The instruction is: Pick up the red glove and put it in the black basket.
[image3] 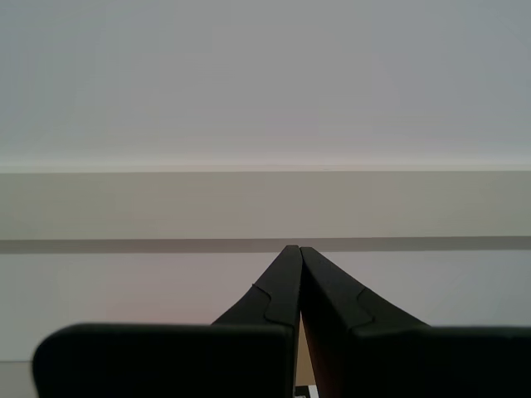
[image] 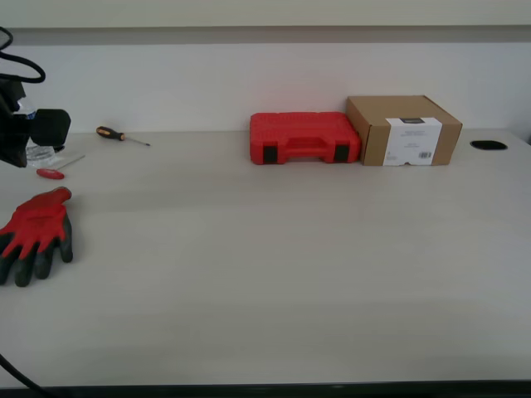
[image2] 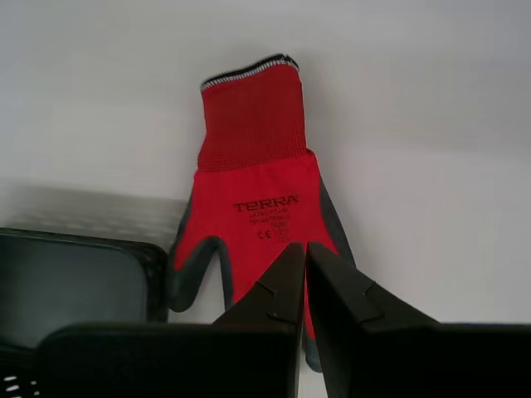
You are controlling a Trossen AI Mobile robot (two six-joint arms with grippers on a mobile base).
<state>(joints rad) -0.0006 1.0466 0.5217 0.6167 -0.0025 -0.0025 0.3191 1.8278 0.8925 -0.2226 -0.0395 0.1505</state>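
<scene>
The red glove (image: 37, 235) lies flat on the white table at the exterior view's left, its dark coated fingers toward the front edge. In the first wrist view the red glove (image2: 253, 207) shows its red back with "TERRA" printed on it. My first gripper (image2: 304, 247) hangs over the glove's fingers with its jaws shut and nothing in them. Beside the glove there stands a corner of the black basket (image2: 75, 282), which the exterior view does not show. My second gripper (image3: 295, 249) is shut and empty and faces a bare wall.
At the table's back stand a red tool case (image: 304, 138) and a cardboard box (image: 404, 130). Two screwdrivers (image: 120, 135) (image: 58, 170) lie at the exterior view's back left, near a black arm part (image: 33, 128). A cable hole (image: 488, 145) sits at the far right.
</scene>
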